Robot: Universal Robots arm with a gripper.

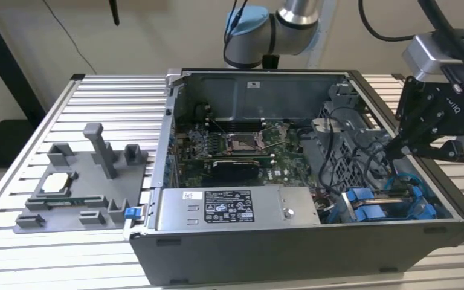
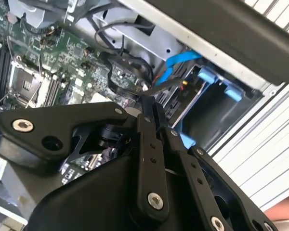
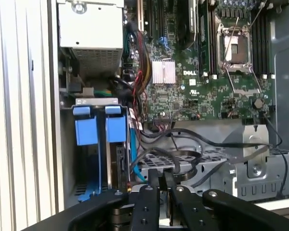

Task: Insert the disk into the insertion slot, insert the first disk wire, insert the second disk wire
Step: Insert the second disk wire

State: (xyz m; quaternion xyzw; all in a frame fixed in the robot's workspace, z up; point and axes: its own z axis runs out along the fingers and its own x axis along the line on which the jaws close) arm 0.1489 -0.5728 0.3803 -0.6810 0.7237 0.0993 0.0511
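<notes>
A: Black claw point(image 1: 403, 147) is above the open grey computer case point(image 1: 296, 254), fingers pressed together, possibly pinching a thin dark wire point(image 2: 159, 86); hard to confirm.

B: Disk?

A: Silver-grey disk in its blue carrier point(image 3: 103, 130) is seated in the blue-railed grey insertion slot point(image 1: 385, 202), just beside the claw tip, long axis running into the bay.

Black pincer point(image 2: 151, 113), silver screws, blue-capped arm
</notes>
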